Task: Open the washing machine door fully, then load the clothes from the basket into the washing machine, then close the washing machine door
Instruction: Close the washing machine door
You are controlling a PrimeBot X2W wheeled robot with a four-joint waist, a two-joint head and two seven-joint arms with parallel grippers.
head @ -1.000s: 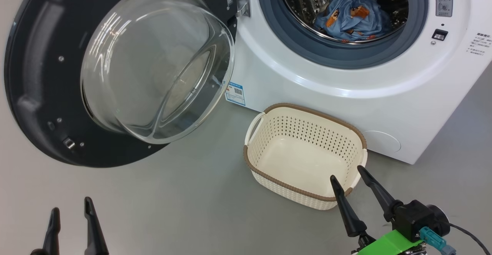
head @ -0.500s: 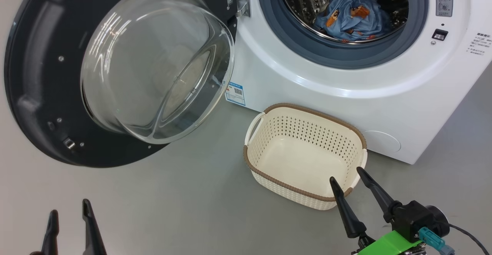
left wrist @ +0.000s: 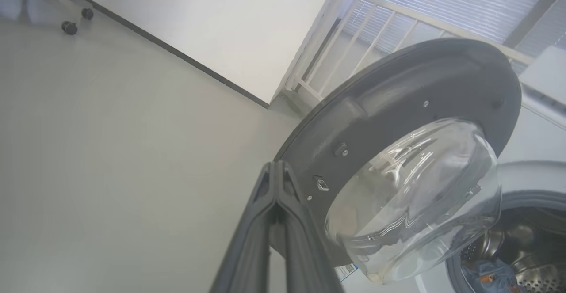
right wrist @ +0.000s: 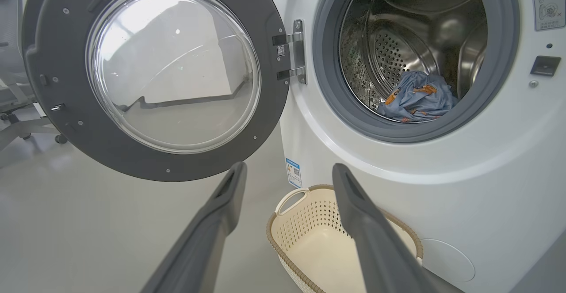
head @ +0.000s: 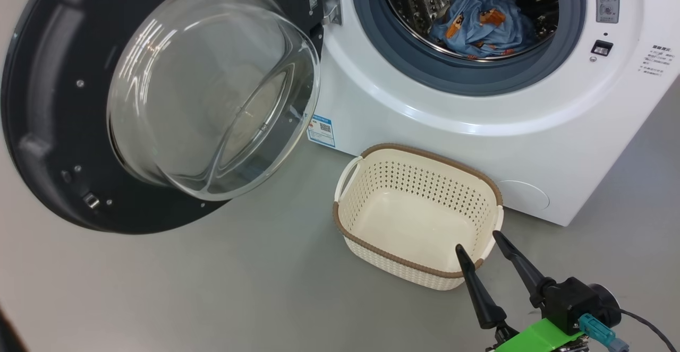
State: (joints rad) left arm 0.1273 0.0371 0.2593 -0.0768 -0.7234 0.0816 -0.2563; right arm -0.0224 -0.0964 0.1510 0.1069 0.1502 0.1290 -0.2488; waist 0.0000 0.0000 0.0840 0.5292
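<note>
The washing machine [head: 478, 123] stands with its black door [head: 48, 129] swung wide to the left, glass bowl [head: 212, 92] bulging outward. Light blue printed clothes [head: 478, 20] lie inside the steel drum. On the floor in front sits the cream basket [head: 425, 185], its bare bottom showing; no cream-white cloth is visible. My right gripper [head: 477, 240] is open, its tips just above the basket's near right rim. In the left wrist view my left gripper [left wrist: 275, 165] is shut on nothing, pointing up at the door's lower edge [left wrist: 398, 89].
Grey floor stretches left of the basket and under the door. A chair's base and castors [right wrist: 13, 94] stand far left beyond the door. A white railing [left wrist: 353, 32] and a wall lie behind the machine.
The left gripper has moved left to the head view's bottom left edge and its fingers have come together. The head camera shifted slightly. The right gripper has barely moved.
</note>
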